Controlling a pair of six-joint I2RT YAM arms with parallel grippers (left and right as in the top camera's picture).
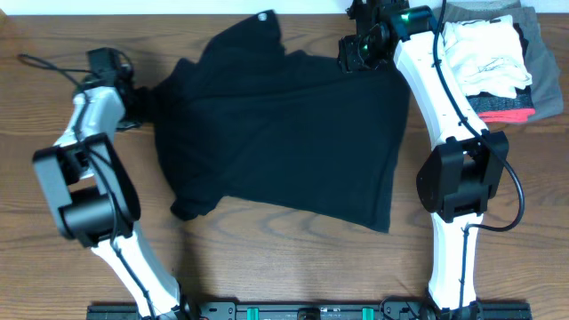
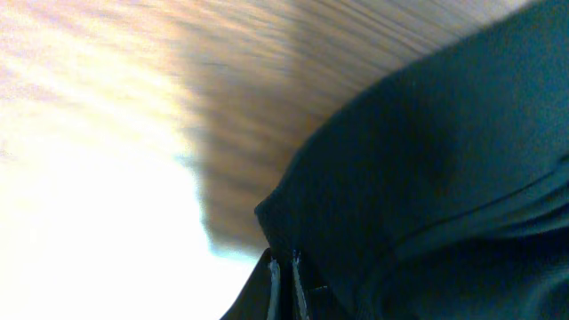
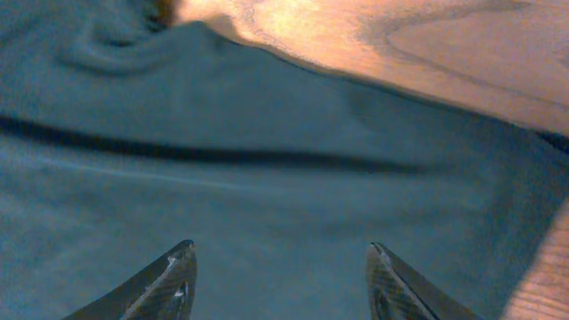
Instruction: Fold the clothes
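Limp black short-sleeved T-shirt of soft fabric (image 1: pixel 284 142) lies rumpled across the middle of the brown wooden desk (image 1: pixel 267 267), not yet folded.

Its near hem runs slanted, well short of the desk's near edge, with creases running through the body. It looks light and floppy, the sort of cloth that sags and drags rather than keeping a shape, so I'd pinch it at corners, hem or shoulder seams. Toward the left edge, the left hand (image 1: pixel 133 102) sits against the bunched sleeve; it is gripping the cloth. Farther back, the right hand (image 3: pixel 280 253) hangs partly open over the shirt's far right corner, holding nothing. In the far right corner rests a folded pile of white, grey and red-striped garments (image 1: pixel 498 62).
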